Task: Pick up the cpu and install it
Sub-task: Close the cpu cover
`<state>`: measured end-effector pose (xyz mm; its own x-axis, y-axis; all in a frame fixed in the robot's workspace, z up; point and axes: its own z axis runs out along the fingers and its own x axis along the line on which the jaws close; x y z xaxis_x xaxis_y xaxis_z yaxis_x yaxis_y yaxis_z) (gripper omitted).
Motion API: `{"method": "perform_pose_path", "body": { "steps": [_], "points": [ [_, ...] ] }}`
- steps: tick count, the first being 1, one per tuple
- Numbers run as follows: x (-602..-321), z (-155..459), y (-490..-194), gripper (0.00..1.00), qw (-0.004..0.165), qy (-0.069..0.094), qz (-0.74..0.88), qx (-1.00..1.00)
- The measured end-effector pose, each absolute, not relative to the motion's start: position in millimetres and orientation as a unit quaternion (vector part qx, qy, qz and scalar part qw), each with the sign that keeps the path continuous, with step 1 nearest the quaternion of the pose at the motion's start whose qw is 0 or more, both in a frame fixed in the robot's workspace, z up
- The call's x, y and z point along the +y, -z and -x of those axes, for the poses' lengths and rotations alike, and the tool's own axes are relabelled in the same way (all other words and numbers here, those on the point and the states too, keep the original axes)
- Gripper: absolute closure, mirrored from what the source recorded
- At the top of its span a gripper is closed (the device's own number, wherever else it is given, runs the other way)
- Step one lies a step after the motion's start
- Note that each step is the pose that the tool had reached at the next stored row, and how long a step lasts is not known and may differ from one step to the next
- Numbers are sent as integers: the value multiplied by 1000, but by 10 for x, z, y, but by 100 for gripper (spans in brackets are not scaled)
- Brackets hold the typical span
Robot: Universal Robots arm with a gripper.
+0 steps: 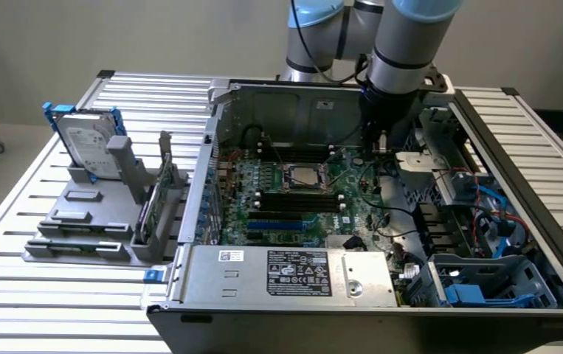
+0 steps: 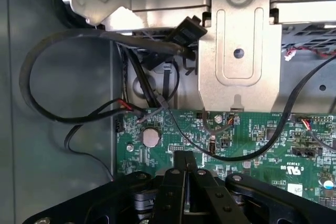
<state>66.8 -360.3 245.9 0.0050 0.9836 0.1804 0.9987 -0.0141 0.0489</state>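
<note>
Aluminium slatted table [image 1: 25, 295] carries the open computer case [image 1: 311, 332], lid off and interior exposed. Inside it the green motherboard [image 1: 291, 199] lies flat, with the power supply [image 1: 286, 273] along the near edge. Outside the case, on the exterior view's left, a grey fixture [image 1: 74, 221] holds the hard drive [image 1: 89, 140] upright.

The arm reaches down into the rear corner of the case at the exterior view's right. The gripper [image 2: 185, 157] has its fingers pressed together with nothing visible between them. It hovers low over the board edge, near a coin cell [image 2: 151, 137].

The cpu [image 1: 299, 177] shows as a silver square inside the socket frame near the middle of the board, well apart from the gripper. It appears seated; whether the frame is latched cannot be told.

Hazards, as judged:
- **Cables:** black cables [image 2: 79, 33] loop just beside the fingers, and one crosses the board ahead of them. Sideways travel could snag one and pull a connector.
- **Board components:** the closed fingers stand close above small parts, and a descent here could scrape them.
- **Clearance:** the metal bracket [image 2: 239, 51] ahead leaves little room for error
</note>
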Motion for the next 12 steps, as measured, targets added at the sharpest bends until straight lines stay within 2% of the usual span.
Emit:
{"method": "perform_pose_path", "body": {
  "steps": [4, 12],
  "points": [
    [-3591, -626, -2443, 89, 48, 81, 707, -701],
    [-3581, -626, -2433, 89, 71, 60, 707, -701]
  ]
}}
